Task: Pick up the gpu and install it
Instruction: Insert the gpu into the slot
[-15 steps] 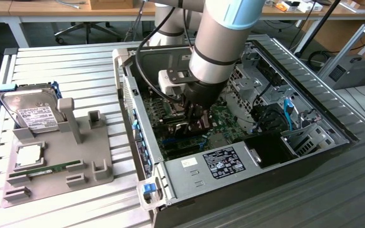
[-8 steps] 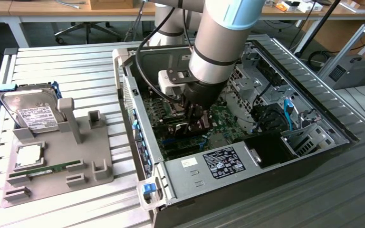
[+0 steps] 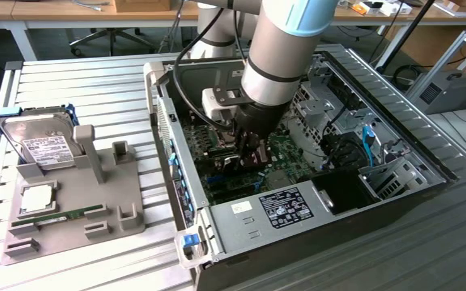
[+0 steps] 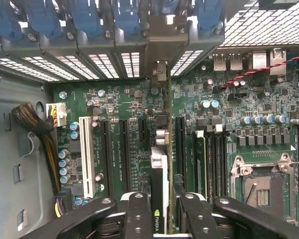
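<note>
With the arm (image 3: 286, 54) reaching down into the open PC case (image 3: 415, 159), the gripper (image 4: 159, 211) sits low over the motherboard (image 4: 119, 104). Its black fingers (image 4: 137, 211) are closed to a narrow gap, pinching the gpu (image 4: 159, 169) from both faces.

The gpu stands on edge, seen edge-on in the wrist view, with a green logo between the fingers. It runs in line with the black expansion slots, with one slot (image 4: 123, 149) on one side and another (image 4: 180, 144) on the other. Its far end reaches the rear slot openings under the blue latches (image 4: 84, 20). Can't tell whether the edge connector is seated in a slot.

A white PCI slot (image 4: 86, 154) is further off, and the CPU socket (image 4: 261, 191) is well apart on the other side.

On the exterior view's left, a grey fixture (image 3: 87, 200) on the slatted table (image 3: 71, 79) holds a hard drive (image 3: 43, 142) upright, a CPU chip (image 3: 37, 199) lying flat and a green memory stick (image 3: 71, 215), all well clear of the case.
</note>
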Tool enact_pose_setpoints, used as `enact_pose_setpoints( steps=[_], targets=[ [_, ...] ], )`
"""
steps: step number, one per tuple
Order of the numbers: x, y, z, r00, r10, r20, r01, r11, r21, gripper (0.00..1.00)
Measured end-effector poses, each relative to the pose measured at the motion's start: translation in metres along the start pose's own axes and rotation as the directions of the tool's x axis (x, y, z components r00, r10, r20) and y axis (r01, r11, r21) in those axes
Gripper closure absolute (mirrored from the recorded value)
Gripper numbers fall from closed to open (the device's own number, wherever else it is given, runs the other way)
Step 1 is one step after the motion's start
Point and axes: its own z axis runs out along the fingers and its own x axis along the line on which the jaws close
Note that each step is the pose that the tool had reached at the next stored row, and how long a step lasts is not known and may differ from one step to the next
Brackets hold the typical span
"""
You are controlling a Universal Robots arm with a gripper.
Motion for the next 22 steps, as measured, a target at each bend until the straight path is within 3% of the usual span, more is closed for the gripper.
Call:
enact_pose_setpoints(
  steps=[9, 15, 22],
  targets=[
    [0.0, -0.0029, -0.0002, 1.0, -0.002, -0.0007, 0.002, 1.0, -0.0001, 0.73],
    [-0.0001, -0.0041, -0.0002, 0.9998, -0.018, -0.0098, 0.018, 0.9998, -0.0004, 0.73],
    [-0.0004, -0.0051, -0.0003, 0.9997, -0.023, -0.0115, 0.023, 0.9997, -0.0004, 0.73]
  ],
)
